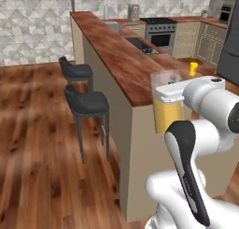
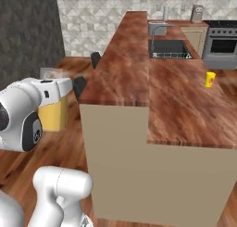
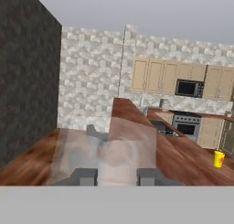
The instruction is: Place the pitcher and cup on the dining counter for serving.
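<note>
1 gripper (image 3: 117,176), its 2 dark finger tips set on either side of the pitcher (image 1: 167,104), pinching its clear upper wall. Pitcher: upright, orange-yellow below, transparent at the rim, held in the air off the near end of the dining counter (image 1: 116,53), not resting on any surface. In the right base view the pitcher (image 2: 53,111) hangs left of the beige end panel, above the wood floor (image 1: 37,144).

1 cup (image 2: 210,79): small, yellow, upright on the lower worktop (image 2: 190,105) beside the dining counter, well apart from the pitcher. In the left base view the cup (image 1: 193,68) stands beyond the arm; in the hand view the cup (image 3: 219,159) sits at the far right.

2 dark bar stools (image 1: 86,102) along the outer side of the dining counter.

1 sink (image 2: 169,48) sunk in the worktop, farther back.

1 stove (image 1: 161,32) against the rear wall.
</note>
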Available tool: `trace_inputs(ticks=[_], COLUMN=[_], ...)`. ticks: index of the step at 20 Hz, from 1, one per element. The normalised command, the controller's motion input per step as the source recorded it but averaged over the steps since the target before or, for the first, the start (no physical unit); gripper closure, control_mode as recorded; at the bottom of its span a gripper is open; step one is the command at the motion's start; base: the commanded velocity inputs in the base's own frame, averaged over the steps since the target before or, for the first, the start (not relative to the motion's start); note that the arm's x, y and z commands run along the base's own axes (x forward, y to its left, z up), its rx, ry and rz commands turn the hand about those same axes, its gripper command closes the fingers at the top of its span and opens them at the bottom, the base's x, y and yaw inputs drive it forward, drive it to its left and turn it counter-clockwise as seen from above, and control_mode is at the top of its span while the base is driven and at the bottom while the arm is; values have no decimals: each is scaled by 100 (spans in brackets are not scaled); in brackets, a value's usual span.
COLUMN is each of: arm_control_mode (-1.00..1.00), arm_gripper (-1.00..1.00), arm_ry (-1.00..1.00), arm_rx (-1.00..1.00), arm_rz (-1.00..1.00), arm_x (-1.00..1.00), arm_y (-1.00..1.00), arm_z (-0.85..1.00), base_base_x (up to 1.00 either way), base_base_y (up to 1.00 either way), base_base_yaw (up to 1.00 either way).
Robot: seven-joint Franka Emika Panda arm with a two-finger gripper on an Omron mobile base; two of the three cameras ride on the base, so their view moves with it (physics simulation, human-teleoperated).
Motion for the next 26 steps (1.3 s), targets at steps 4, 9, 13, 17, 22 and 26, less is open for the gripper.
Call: trace_inputs(ticks=[4,9,13,17,22,26], arm_control_mode=[100,100,100,100,-100,-100], arm_gripper=[100,100,100,100,100,100], arm_ry=[0,0,0,0,3,14], arm_rx=[0,0,0,0,3,3], arm_rz=[0,0,0,0,-1,0], arm_x=[0,0,0,0,17,40], arm_y=[0,0,0,0,-4,0], arm_z=[0,0,0,0,22,79], base_base_x=[40,43,48,57,30,0], base_base_y=[-34,-43,-52,-44,-18,0], base_base_yaw=[-3,-1,0,0,-1,0])
